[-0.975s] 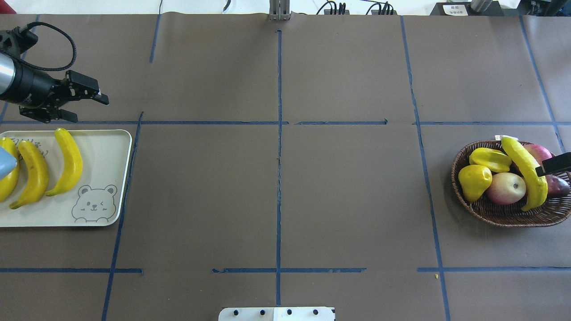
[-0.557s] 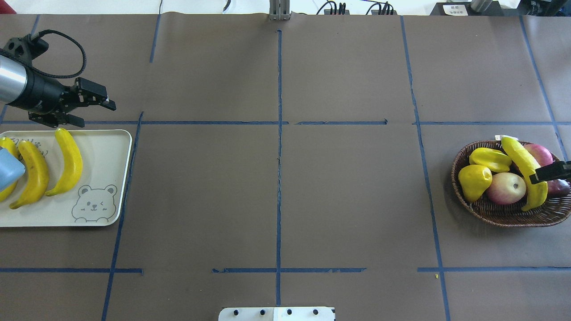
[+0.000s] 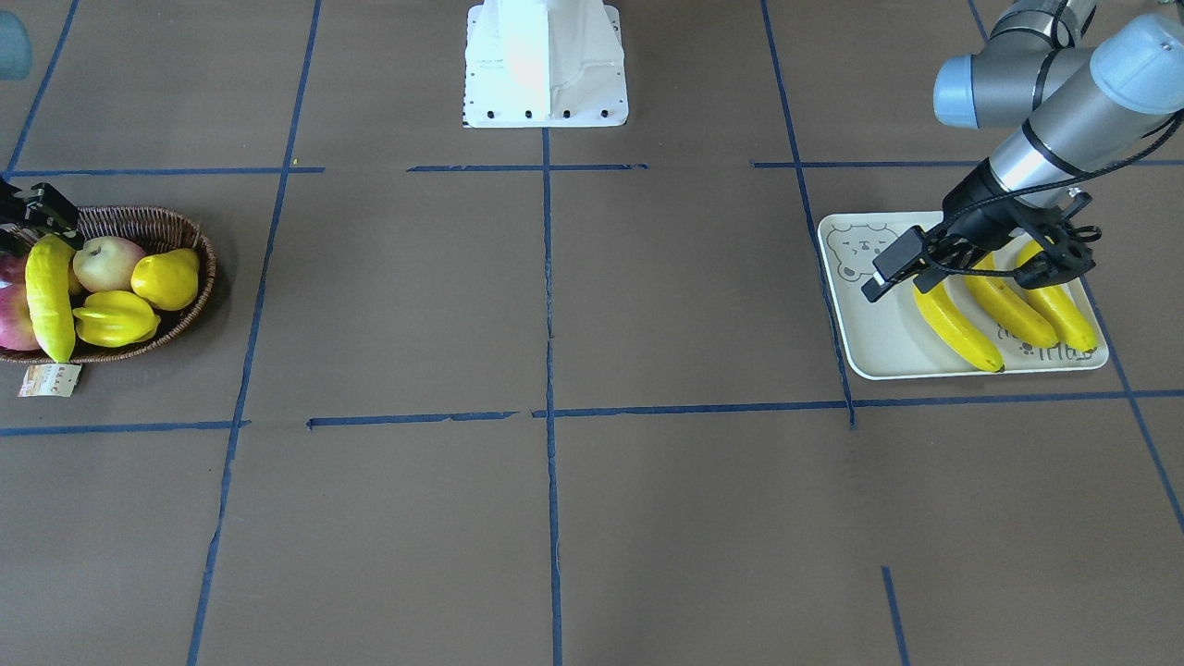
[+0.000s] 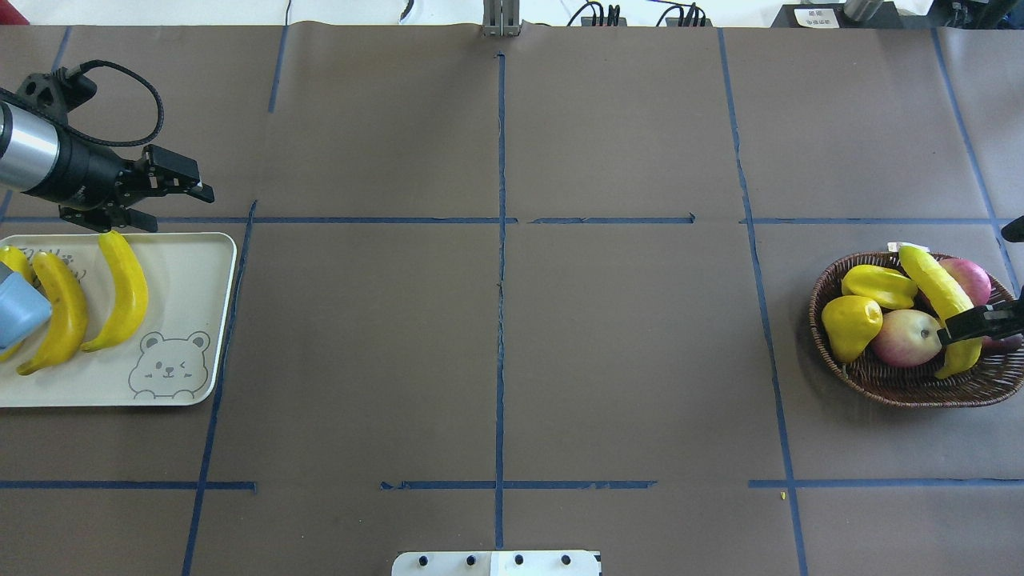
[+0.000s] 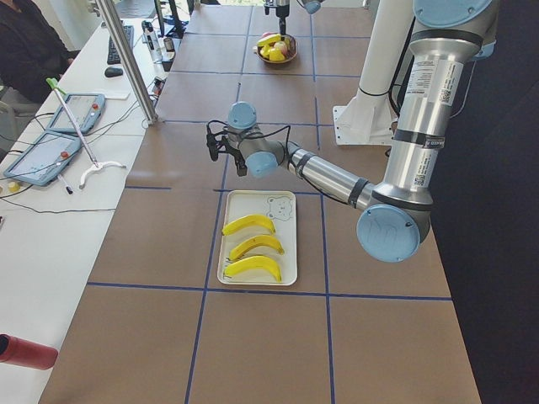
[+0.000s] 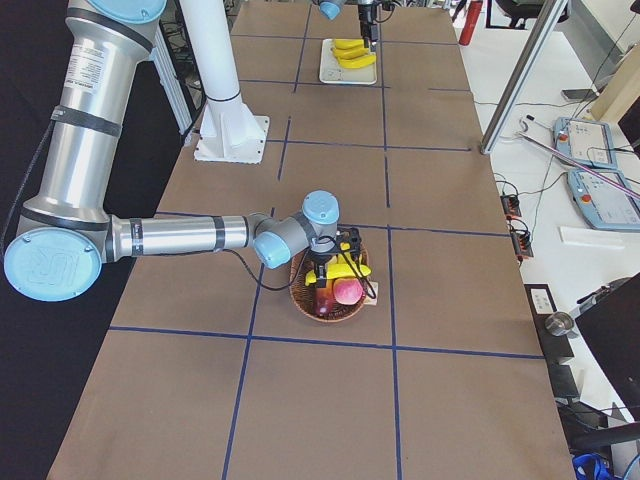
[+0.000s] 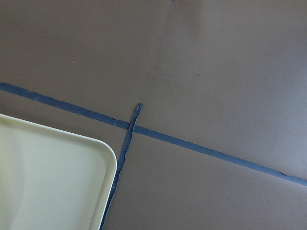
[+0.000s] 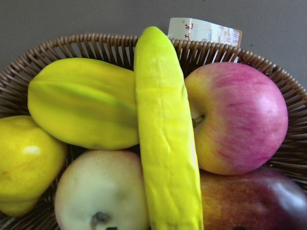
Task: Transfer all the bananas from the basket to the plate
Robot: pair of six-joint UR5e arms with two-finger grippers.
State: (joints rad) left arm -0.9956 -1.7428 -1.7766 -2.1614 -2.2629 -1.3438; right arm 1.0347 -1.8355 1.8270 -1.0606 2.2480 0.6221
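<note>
Overhead, the plate (image 4: 188,280) runs off the left edge, and a blue arm joint (image 4: 18,308) covers part of the leftmost banana (image 4: 10,258). The basket (image 4: 880,384) is clipped at the right edge; the right wrist view cuts off the lower end of its banana (image 8: 165,143).

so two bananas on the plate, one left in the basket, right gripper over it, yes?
No: three bananas lie on the plate, as the exterior front-facing view shows. One banana is left in the basket, right gripper over it.
</note>
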